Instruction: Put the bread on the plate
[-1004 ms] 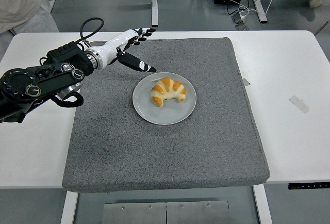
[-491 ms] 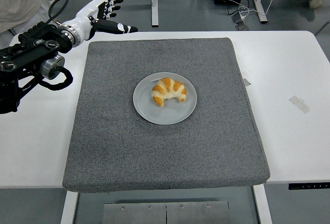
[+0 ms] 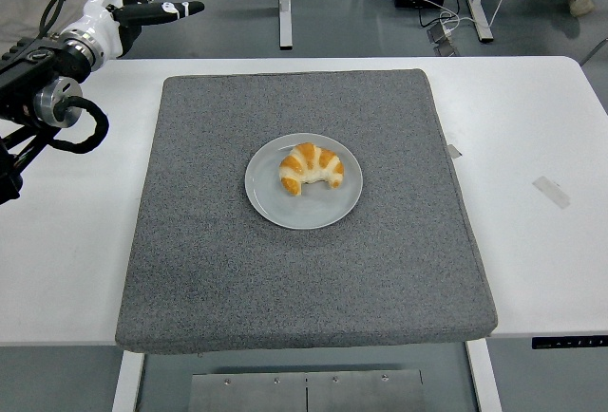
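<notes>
One croissant (image 3: 310,169) lies on the grey plate (image 3: 275,201), mid grey mat (image 3: 380,270) on the counter (image 3: 532,127). Left hand (image 3: 128,6) hovers at the far-left corner, fingers (image 3: 176,9) spread apart, empty.

Glossy smooth plate (image 3: 285,205), rough grey fabric mat (image 3: 237,279), smooth white table (image 3: 532,241).

Bright, even light; sharp focus.

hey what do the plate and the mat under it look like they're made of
Plate: probably glazed ceramic or hard plastic; pale grey, smooth, with a soft sheen and a thin even rim. Mat: looks like felt or dense foam covered in fabric; speckled grey, matte, fuzzy texture, thick rounded edges. Neither can be settled by look alone.
</notes>
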Motion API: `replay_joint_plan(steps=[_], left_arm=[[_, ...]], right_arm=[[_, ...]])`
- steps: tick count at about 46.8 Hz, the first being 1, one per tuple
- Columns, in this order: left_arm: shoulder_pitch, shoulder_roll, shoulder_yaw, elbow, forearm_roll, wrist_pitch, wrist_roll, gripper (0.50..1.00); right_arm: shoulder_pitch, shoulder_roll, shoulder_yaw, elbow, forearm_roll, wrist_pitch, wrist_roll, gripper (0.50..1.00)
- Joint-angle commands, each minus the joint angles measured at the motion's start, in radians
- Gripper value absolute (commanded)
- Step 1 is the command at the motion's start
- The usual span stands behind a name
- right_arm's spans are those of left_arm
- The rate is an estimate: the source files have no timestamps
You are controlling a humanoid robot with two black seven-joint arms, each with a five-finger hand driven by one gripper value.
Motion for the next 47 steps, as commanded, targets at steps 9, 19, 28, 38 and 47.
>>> replay_joint_plan(steps=[9,19,28,38,47], left_arm=[[0.064,0.001,-0.134,0.004,-0.017,0.0,0.005,0.984],[0.107,-0.004,-0.165,0.004,-0.046,0.001,0.005,0.984],[0.127,-0.006,-0.174,0.004,-0.112,0.001,0.003,0.984],[0.146,-0.007,-0.174,0.004,-0.112,0.0,0.0,0.984],[0.156,-0.007,-0.174,0.004,-0.112,0.0,0.0,0.984]], right_arm=[[0.017,0.0,0.001,0.0,0.001,0.001,0.0,1.0],[0.017,0.0,0.001,0.0,0.0,0.0,0.0,1.0],[0.018,0.0,0.001,0.0,0.0,0.0,0.0,1.0],[0.018,0.0,0.001,0.0,0.0,0.0,0.0,1.0],[0.018,0.0,0.001,0.0,0.0,0.0,0.0,1.0]])
